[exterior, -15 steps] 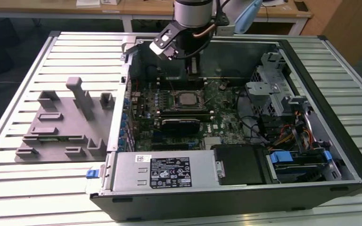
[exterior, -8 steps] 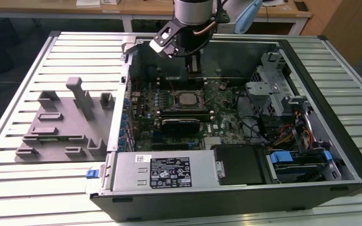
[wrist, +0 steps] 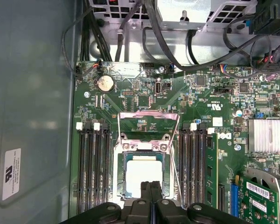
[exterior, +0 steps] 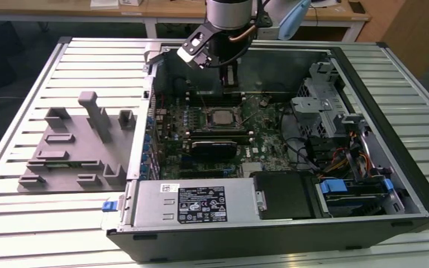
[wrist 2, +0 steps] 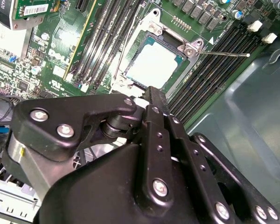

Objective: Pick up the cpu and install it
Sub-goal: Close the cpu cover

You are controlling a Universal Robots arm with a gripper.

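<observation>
The cpu lies flat in the black-framed socket on the green motherboard inside the open computer case, its silvery lid up. Both wrist views look down on the cpu in the socket. The socket's metal load plate stands flipped open, and its thin lever sticks out sideways. My gripper hangs a little above the socket, toward the case's far wall. In both wrist views its black fingers are pressed together with nothing between them, the gripper sitting over the cpu's edge.
A grey plastic tray with upright posts sits on the slatted table at the exterior view's left. Memory slots flank the socket. A graphics card, the power supply, cables and a drive cage crowd the case.
</observation>
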